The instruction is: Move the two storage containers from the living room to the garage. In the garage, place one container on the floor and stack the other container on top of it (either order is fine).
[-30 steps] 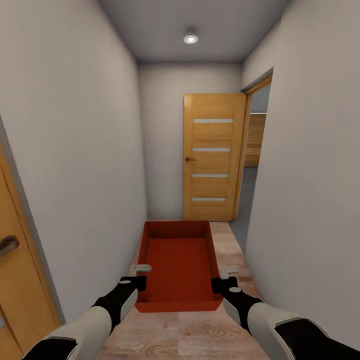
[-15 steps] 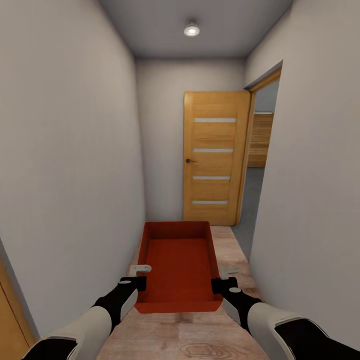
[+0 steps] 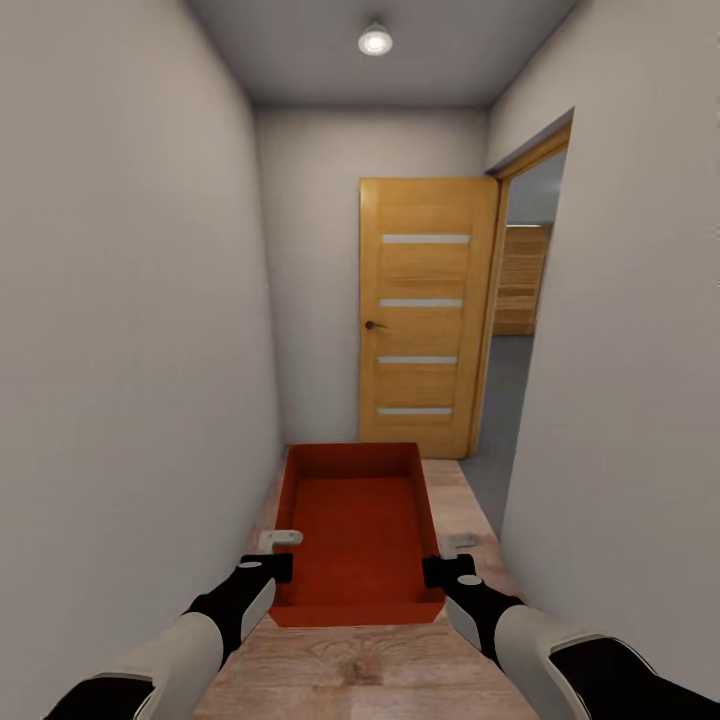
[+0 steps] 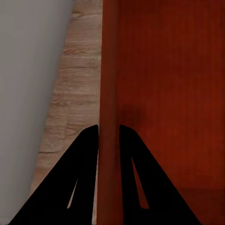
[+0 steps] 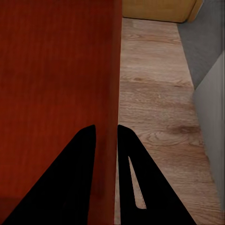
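container (image 3: 358, 525) clamped by left gripper (image 3: 282, 549), right gripper (image 3: 455, 553); door (image 3: 424, 315) nearer than before.

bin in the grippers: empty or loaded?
Empty. The head view looks straight into the red bin and shows only its bare bottom. Left gripper and right gripper clamp its side walls.

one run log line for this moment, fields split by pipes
phase: carrying container down hallway | left gripper: shut on left wall | right gripper: shut on right wall | ahead: orange door, open doorway | floor: wood plank
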Available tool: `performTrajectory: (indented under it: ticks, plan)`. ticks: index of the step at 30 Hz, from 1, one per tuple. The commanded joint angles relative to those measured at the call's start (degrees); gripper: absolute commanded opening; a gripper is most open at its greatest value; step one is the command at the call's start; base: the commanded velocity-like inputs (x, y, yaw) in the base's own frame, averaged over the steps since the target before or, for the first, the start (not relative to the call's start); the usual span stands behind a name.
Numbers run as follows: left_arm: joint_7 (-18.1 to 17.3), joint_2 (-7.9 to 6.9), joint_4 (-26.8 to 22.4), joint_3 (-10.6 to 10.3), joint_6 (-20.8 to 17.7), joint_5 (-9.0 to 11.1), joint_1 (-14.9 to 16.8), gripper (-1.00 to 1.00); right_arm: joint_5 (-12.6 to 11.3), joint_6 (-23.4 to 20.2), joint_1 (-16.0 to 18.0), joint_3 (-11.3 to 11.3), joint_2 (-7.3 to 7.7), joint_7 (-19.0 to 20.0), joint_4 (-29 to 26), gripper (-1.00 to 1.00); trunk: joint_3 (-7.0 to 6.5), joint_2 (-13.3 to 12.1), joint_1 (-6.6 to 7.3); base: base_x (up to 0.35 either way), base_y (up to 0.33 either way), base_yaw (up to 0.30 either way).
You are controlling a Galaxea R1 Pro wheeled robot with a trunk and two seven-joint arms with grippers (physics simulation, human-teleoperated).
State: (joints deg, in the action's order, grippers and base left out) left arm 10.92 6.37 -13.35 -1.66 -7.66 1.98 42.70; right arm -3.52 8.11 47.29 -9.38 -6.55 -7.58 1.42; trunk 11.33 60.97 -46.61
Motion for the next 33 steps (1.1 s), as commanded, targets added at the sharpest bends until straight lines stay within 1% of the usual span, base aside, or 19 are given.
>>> performTrajectory:
  ticks: [1,12,22,23,24,28,33]
  plan:
    - [0.6,0.04,-0.1,2.0,-0.4,2.8,0.0,-1.00,0.1,0.3,0.1,1.7,-0.44,-0.2,0.0,-1.00,0.08,0.0,-0.04,0.333,0.000,-0.238]
    - [0.6,0.03,0.0,2.0,-0.4,2.8,0.0,-1.00,0.1,0.2,0.1,1.7,-0.40,-0.2,-0.1,-1.00,0.08,0.0,-0.04,0.333,0.000,-0.275]
    - [0.6,-0.10,0.1,2.1,-0.5,3.0,0.0,-1.00,0.1,0.2,0.1,1.7,-0.34,0.0,-0.1,-1.00,0.08,0.0,-0.04,0.333,0.000,-0.041]
    - [0.2,-0.42,-0.1,-0.5,-0.1,0.8,-0.2,-1.00,-1.0,0.4,0.1,-0.9,-0.45,-0.2,-0.1,-1.00,0.08,0.0,-0.04,0.295,0.000,0.000]
    - [0.2,-0.42,-0.1,-0.8,-0.2,0.7,-0.2,-1.00,-1.8,0.4,0.1,-2.0,-0.65,-0.2,-0.2,-1.00,0.08,0.0,-0.04,0.257,0.000,0.000]
    - [0.0,-0.44,-0.2,-0.6,-0.2,0.7,-0.2,-1.00,-4.9,0.3,0.1,-5.1,-0.70,-0.1,-0.1,-1.00,0.08,0.0,-0.04,0.218,0.000,0.000]
    - [-0.1,-0.63,-0.3,-0.7,0.4,1.2,-0.3,-1.00,-8.2,0.3,0.1,-8.9,-0.88,-0.3,-0.2,-1.00,0.08,0.0,-0.04,0.058,0.000,0.000]
